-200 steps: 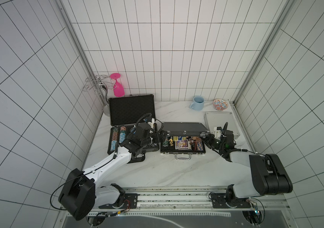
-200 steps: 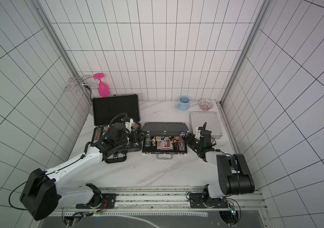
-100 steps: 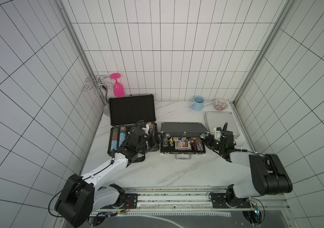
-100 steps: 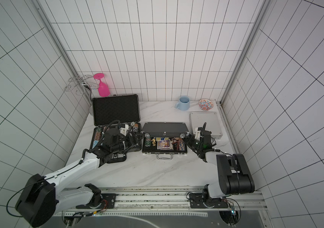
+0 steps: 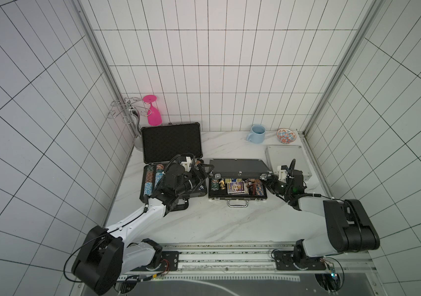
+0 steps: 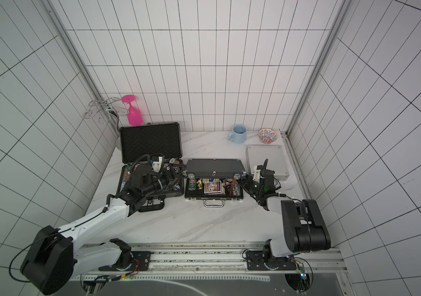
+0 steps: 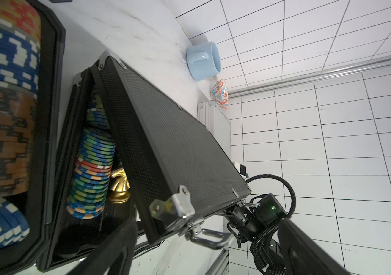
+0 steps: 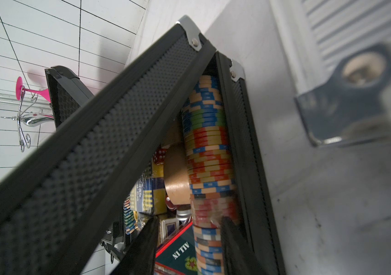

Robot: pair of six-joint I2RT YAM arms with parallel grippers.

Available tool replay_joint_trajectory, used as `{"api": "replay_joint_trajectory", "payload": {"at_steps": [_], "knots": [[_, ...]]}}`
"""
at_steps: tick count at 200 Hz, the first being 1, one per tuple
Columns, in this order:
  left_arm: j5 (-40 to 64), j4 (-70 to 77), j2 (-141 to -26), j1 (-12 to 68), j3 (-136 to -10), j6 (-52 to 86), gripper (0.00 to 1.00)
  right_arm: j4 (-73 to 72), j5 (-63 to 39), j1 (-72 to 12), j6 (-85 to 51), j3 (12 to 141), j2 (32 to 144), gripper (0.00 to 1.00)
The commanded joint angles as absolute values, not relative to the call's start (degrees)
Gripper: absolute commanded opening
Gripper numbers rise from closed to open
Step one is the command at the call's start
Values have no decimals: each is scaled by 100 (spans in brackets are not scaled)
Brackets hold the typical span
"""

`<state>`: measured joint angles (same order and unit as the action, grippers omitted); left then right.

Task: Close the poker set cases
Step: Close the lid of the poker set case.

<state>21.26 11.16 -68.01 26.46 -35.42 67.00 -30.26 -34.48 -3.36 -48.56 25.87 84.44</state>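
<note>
Large case (image 5: 171, 143): at the left of the table (image 5: 217, 223); the lid stands upright, fully open, and rows of chips (image 5: 153, 179) lie in the base.
Medium case (image 5: 237, 167): in the middle, just beside the large case. The lid is lowered about half way and is not shut. Chips, cards (image 5: 235, 187) and dice (image 8: 158, 154) show through the gap.
Small case (image 5: 287, 159): at the right rear, lid down flat, near the right end of the medium case.
Left gripper (image 7: 205, 220): over the right part of the large case, pointing at the left end of the medium case. The jaws are spread wide and clamp nothing.
Right gripper (image 8: 189, 220): at the right end of the medium case, with its fingers (image 8: 147, 245) in the gap between lid and base. The jaws are partly apart and grip nothing visible. Whether a finger touches the lid, I cannot tell.
Rear: mug (image 5: 257, 133) and bowl (image 5: 285, 135) by the back wall; pink glass (image 5: 153, 115) hanging on a rack (image 5: 124, 110) in the left corner.
</note>
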Motion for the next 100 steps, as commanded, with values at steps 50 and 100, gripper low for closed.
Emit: {"api": "replay_joint_trajectory", "payload": {"at_steps": [50, 100], "knots": [[2259, 1736, -7311, 2803, -3648, 7099, 93, -3095, -3535, -313, -4789, 2483, 8403, 45], [2090, 2003, -7724, 3023, -3916, 7157, 90, -2912, -3533, -308, -4737, 2522, 8365, 45]]}}
